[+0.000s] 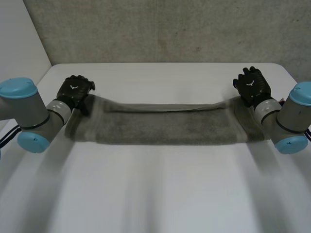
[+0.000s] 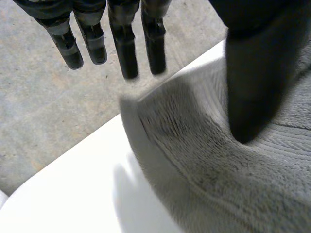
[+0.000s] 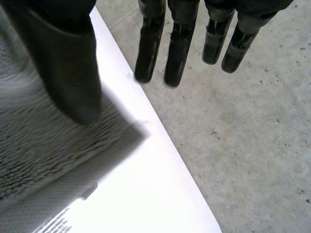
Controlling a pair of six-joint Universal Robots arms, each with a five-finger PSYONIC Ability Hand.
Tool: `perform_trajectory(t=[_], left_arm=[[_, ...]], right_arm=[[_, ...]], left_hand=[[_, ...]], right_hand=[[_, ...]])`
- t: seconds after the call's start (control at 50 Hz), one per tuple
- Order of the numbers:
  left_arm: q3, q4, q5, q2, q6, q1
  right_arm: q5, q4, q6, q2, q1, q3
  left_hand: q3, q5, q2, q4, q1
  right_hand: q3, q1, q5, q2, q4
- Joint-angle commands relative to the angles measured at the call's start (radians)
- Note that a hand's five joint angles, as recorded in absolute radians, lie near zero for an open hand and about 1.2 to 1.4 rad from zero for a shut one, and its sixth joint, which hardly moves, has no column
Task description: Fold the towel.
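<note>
I can read no writing anywhere; the only signs are a small white mark on the back of each black hand and a white printed label at the towel's edge. The grey towel lies on the white table [image 1: 160, 194] with its long axis from the robot's left to its right, one short end toward each arm. The left hand [image 1: 74, 91] is at the far left corner and the right hand [image 1: 251, 86] at the far right corner. Between them a paler band runs along the far edge. The wrist views add what the head view hides. On the left, the fingers [image 2: 124, 43] are straight and apart from the thumb [image 2: 252, 73], which stands over the pile. On the right it is the same, fingers [image 3: 180, 43] straight, thumb [image 3: 68, 63] above the corner. Both hands are open, holding nothing. Past the table edge these views show a concrete floor [image 3: 252, 126].
</note>
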Motion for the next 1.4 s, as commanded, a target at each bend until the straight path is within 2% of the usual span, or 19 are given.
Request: perform_trajectory(t=[0.02,0.14,0.24,0.32,0.36,0.5,0.54,0.68,0.8,0.98,1.16,1.2,1.22,1.24,1.26,1.28,1.3,1.4], left_arm=[[-0.009,0.004,-0.045,0.024,0.000,-0.006],[-0.058,0.008,-0.045,0.124,-0.003,-0.017],[-0.126,0.019,-0.045,0.228,-0.011,-0.015],[-0.246,0.019,-0.043,0.327,-0.015,-0.018],[-0.314,0.019,-0.039,0.375,-0.015,-0.018],[-0.526,0.024,-0.032,0.515,-0.023,-0.018],[-0.610,0.030,-0.014,0.556,-0.035,-0.020],[-0.712,0.065,0.027,0.589,-0.083,-0.020],[-0.719,0.080,0.029,0.589,-0.106,-0.017],[-0.729,0.097,0.029,0.592,-0.106,-0.017],[-0.738,0.106,0.029,0.593,-0.106,-0.017],[-0.739,0.106,0.029,0.595,-0.107,-0.017],[-0.739,0.106,0.029,0.596,-0.107,-0.017],[-0.739,0.106,0.029,0.596,-0.107,-0.017],[-0.739,0.106,0.029,0.596,-0.107,-0.017],[-0.741,0.106,0.029,0.599,-0.107,-0.017],[-0.741,0.106,0.029,0.599,-0.107,-0.017],[-0.742,0.106,0.029,0.602,-0.107,-0.015]], right_arm=[[0.042,-0.045,0.006,-0.047,0.007,0.015],[0.067,-0.111,0.024,-0.136,0.009,0.064],[0.064,-0.140,0.148,-0.304,0.009,0.185],[0.058,-0.115,0.192,-0.393,0.004,0.270],[0.053,-0.042,0.198,-0.468,-0.003,0.358],[0.045,0.160,0.199,-0.548,-0.025,0.504],[0.042,0.177,0.198,-0.550,-0.040,0.535],[0.009,0.181,0.192,-0.525,-0.075,0.605],[-0.028,0.171,0.156,-0.457,-0.104,0.595],[-0.028,0.118,0.115,-0.331,-0.135,0.549],[-0.027,0.112,0.113,-0.275,-0.135,0.513],[-0.027,0.110,0.113,-0.269,-0.135,0.507],[-0.027,0.110,0.113,-0.269,-0.135,0.507],[-0.028,0.105,0.113,-0.266,-0.135,0.504],[-0.030,0.095,0.112,-0.265,-0.135,0.503],[-0.030,0.095,0.112,-0.265,-0.135,0.503],[-0.030,0.086,0.113,-0.266,-0.137,0.504],[-0.028,0.078,0.112,-0.301,-0.181,0.506]], left_hand=[[-0.045,-0.192,-0.204,-0.056,-0.210],[-0.045,-0.198,-0.210,-0.056,-0.216],[-0.045,-0.195,-0.207,-0.056,-0.213],[-0.045,-0.192,-0.204,-0.056,-0.210],[-0.045,-0.189,-0.201,-0.056,-0.207],[-0.045,-0.198,-0.210,-0.056,-0.216],[-0.045,-0.198,-0.210,-0.056,-0.216],[-0.045,-0.195,-0.207,-0.056,-0.213],[-0.045,-0.198,-0.210,-0.056,-0.216],[-0.045,-0.198,-0.210,-0.056,-0.216],[-0.045,-0.198,-0.210,-0.056,-0.216],[-0.045,-0.201,-0.213,-0.056,-0.219],[-0.045,-0.201,-0.213,-0.056,-0.219],[-0.045,-0.201,-0.213,-0.056,-0.219],[-0.045,-0.201,-0.213,-0.056,-0.219],[-0.045,-0.201,-0.213,-0.056,-0.219],[-0.045,-0.201,-0.213,-0.056,-0.219],[-0.045,-0.201,-0.213,-0.056,-0.219]], right_hand=[[-0.033,-0.482,-0.449,-0.489,-0.053],[-0.033,-0.482,-0.449,-0.489,-0.053],[-0.033,-0.482,-0.449,-0.489,-0.053],[-0.033,-0.482,-0.449,-0.489,-0.053],[-0.033,-0.482,-0.449,-0.489,-0.053],[-0.033,-0.482,-0.449,-0.489,-0.053],[-0.033,-0.482,-0.449,-0.489,-0.053],[-0.033,-0.451,-0.418,-0.458,-0.053],[-0.033,-0.255,-0.222,-0.262,-0.053],[-0.033,-0.114,-0.081,-0.121,-0.053],[-0.033,0.015,0.048,0.009,-0.053],[-0.033,0.191,0.224,0.184,-0.053],[-0.033,0.192,0.224,0.185,-0.053],[-0.033,0.308,0.341,0.301,-0.053],[-0.033,0.542,0.574,0.535,-0.053],[-0.033,0.544,0.577,0.537,-0.053],[-0.033,0.738,0.771,0.731,-0.053],[-0.033,0.740,0.772,0.733,-0.053]])
